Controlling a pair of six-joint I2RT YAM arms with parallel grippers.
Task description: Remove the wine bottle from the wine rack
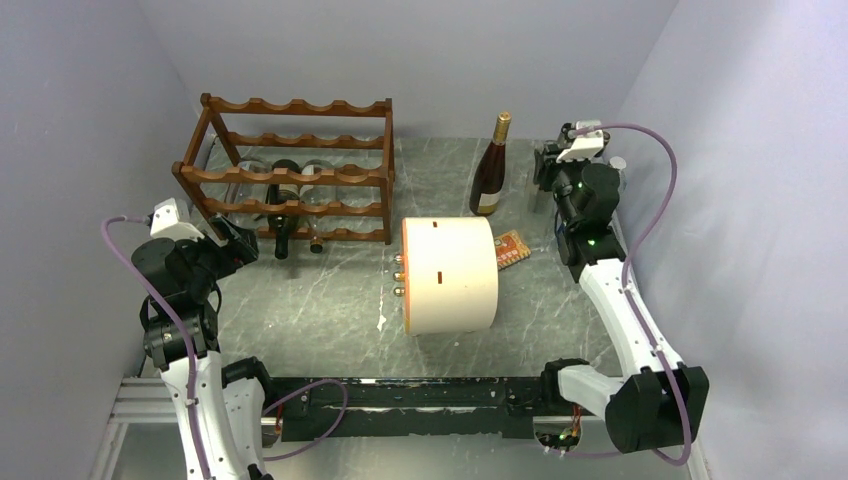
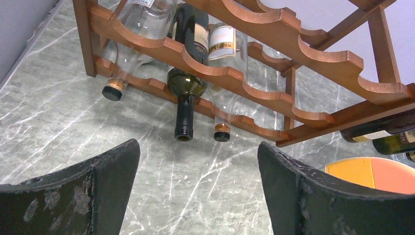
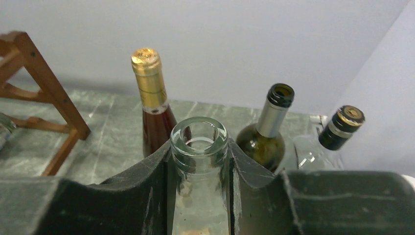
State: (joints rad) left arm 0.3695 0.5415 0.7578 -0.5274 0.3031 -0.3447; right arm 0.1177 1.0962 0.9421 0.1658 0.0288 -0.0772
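The reddish-brown wine rack [image 1: 290, 170] stands at the back left. Three wine bottles lie in its lower tier, necks towards me: a dark one [image 2: 188, 83] between two clear ones [image 2: 122, 68] [image 2: 222, 98]. My left gripper [image 2: 198, 166] hangs open just in front of those necks, touching nothing, at the rack's front left corner [image 1: 235, 245]. At the far right my right gripper [image 3: 199, 161] is shut on the neck of an upright, uncorked clear wine bottle [image 3: 199, 139], away from the rack. In the top view that gripper [image 1: 545, 175] hides the bottle's neck.
A gold-foiled reddish bottle [image 1: 491, 170] stands at the back centre. Beside it in the right wrist view are a green open bottle [image 3: 271, 127] and a black-capped clear one [image 3: 337, 129]. A cream cylinder [image 1: 450, 275] lies mid-table with an orange packet [image 1: 511, 250] next to it.
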